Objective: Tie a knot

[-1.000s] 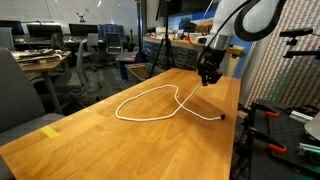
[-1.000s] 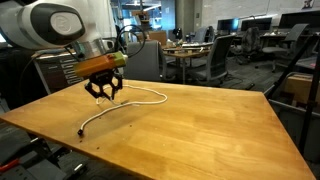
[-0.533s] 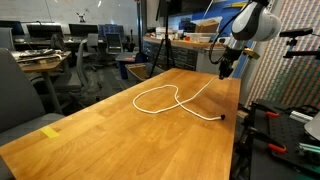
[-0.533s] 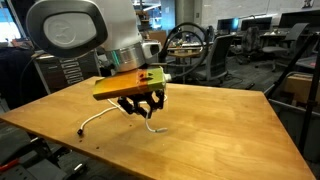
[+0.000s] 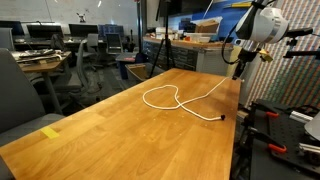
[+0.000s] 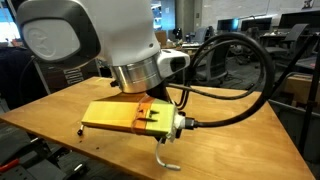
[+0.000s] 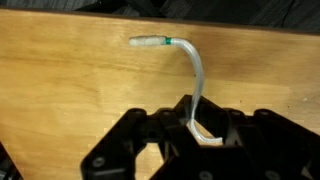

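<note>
Wooden table [image 5: 100, 135], grey chair [image 5: 15, 95] nearby, white rope [image 5: 165, 97] looped, hand [image 7: 195, 128] closed on it.

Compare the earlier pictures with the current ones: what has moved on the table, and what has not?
The claw, shut on the white rope, sank slightly and drew away from the loop, pulling it smaller. No grip was taken or released. The rope's black-tipped end and the yellow tape stayed put.

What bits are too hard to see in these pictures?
- In an exterior view, the arm blocks most of the rope; only its two ends show.
- In an exterior view, the gripper is too small to show its grip.
- Wrist view: fingers cover the pinch point; the frame cuts off remaining rope.
</note>
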`<state>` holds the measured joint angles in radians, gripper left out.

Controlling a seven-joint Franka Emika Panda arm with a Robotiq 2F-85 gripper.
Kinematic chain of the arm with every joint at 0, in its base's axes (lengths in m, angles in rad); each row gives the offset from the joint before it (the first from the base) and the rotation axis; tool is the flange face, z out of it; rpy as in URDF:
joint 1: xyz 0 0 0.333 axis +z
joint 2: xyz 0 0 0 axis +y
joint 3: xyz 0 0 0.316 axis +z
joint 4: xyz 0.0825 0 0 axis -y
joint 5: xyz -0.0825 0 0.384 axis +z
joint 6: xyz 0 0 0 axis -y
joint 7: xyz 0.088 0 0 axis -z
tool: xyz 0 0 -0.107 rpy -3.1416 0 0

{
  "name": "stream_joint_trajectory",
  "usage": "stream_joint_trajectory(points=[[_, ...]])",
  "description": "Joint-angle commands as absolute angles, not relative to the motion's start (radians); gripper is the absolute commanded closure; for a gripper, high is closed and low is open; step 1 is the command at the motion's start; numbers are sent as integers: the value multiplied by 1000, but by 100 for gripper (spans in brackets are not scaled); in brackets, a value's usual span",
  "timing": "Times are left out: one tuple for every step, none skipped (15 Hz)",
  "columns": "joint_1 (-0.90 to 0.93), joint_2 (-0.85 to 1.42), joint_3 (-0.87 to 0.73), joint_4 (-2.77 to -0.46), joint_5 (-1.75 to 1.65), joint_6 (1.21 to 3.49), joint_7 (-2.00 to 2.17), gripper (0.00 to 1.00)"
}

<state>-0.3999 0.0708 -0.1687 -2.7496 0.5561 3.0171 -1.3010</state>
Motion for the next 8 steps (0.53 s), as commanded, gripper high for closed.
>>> stream_joint_trajectory(points=[[-400,74,-168,-2750,556,3016,-1301,83],[-399,75,-168,-2750,556,3016,-1301,49],[-377,96,-158,-2751,544,3039,-1301,42],[-359,100,-145,-2752,536,3030,-1308,34],[-336,109,-132,-2753,519,3019,-1317,27],[-311,111,-114,-2753,510,2994,-1326,19],[-264,141,-113,-2754,464,2997,-1281,12],[-219,153,-104,-2755,434,2996,-1259,3]])
